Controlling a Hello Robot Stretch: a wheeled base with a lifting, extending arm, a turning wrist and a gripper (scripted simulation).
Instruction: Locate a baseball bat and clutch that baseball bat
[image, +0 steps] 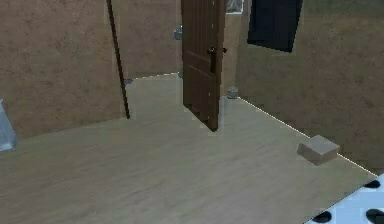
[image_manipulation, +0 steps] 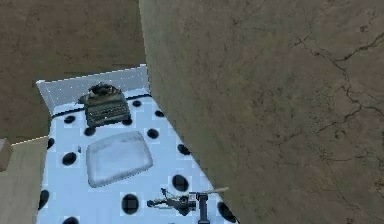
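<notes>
one gripper (image_manipulation: 167, 203) sits tucked low over the spotted bed (image_manipulation: 100, 195), as suits searching; whether it holds anything you cannot tell. where the baseball bat lies, you cannot tell either.

Box (image: 320, 150) right of door (image: 203, 60)

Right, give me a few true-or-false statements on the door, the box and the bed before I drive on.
1. The brown door stands open. True.
2. The small box lies on the bed. False: it lies on the floor, near the wall at the forward view's right.
3. The bed cover is plain red. False: it is pale with black dots.
4. A dark bulky object lies at the bed's far end in the arm side view. True.
</notes>
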